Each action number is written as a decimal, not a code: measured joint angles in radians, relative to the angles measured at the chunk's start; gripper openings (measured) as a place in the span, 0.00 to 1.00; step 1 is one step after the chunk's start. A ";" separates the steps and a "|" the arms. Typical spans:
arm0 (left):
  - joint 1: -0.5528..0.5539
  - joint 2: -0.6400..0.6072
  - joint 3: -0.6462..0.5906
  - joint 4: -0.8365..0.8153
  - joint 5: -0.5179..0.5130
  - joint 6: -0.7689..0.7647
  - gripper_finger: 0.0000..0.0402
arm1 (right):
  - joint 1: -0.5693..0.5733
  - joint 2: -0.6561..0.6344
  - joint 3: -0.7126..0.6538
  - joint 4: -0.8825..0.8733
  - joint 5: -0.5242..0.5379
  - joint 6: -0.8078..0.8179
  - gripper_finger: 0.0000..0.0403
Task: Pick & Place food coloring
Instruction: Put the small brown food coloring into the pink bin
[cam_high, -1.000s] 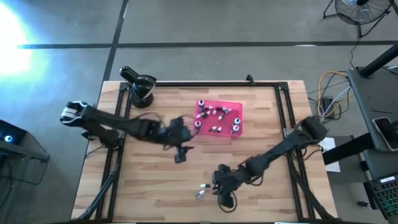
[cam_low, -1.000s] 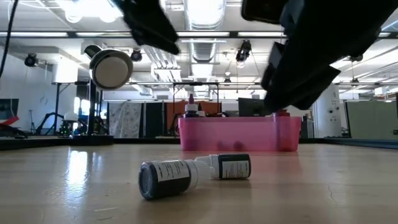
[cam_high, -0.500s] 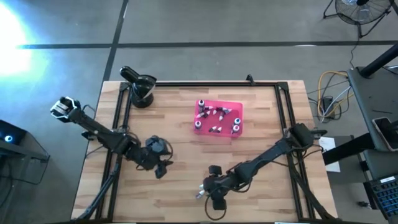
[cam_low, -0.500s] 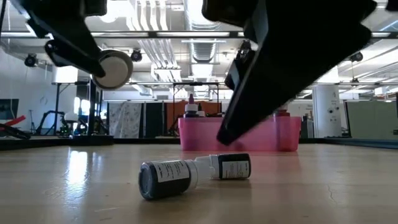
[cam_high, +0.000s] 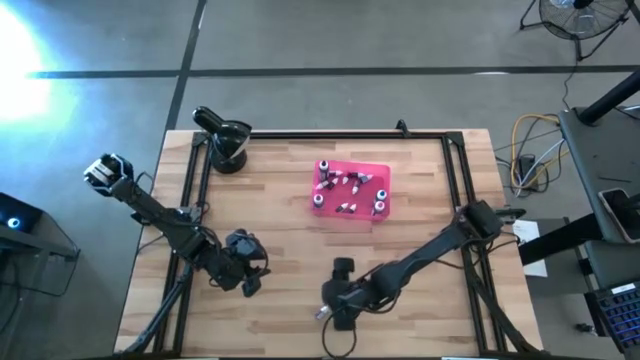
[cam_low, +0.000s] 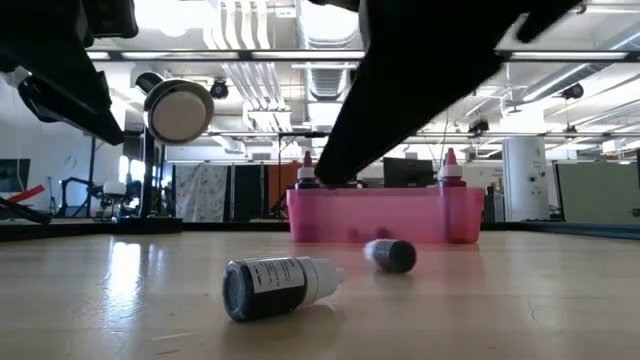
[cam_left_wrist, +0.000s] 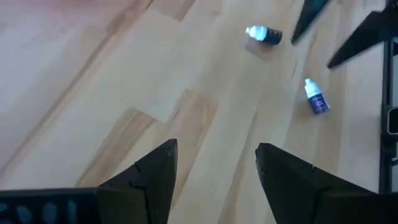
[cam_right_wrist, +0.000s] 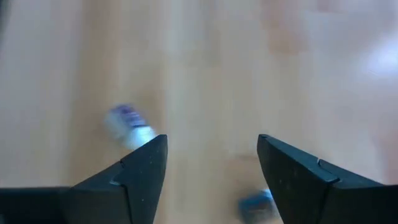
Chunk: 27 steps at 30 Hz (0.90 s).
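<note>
Right gripper (cam_high: 335, 318), lower centre of the high view: jaws apart, empty, above two loose food coloring bottles (cam_left_wrist: 263, 34) lying on the worktop (cam_high: 420, 200); the rest sit in the pink tray (cam_high: 383, 171), upper centre. Best practice: centre one bottle between the jaws before closing. Left gripper (cam_high: 250, 281), lower left: jaws apart, idle. The bottles lie near the front edge; the path to the tray looks open.

Two dark jointed arms, black wedge-shaped fingers (cam_left_wrist: 149, 180)
</note>
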 joint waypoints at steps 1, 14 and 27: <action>0.000 0.000 0.000 -0.001 -0.005 -0.001 0.48 | -0.004 -0.004 0.001 -0.026 0.042 0.045 0.60; 0.000 0.000 -0.011 0.001 -0.057 -0.012 0.48 | 0.001 -0.019 0.007 -0.393 -0.041 1.138 0.63; 0.001 0.000 -0.045 0.013 -0.107 -0.008 0.48 | 0.014 0.023 -0.001 -0.431 -0.109 1.518 0.59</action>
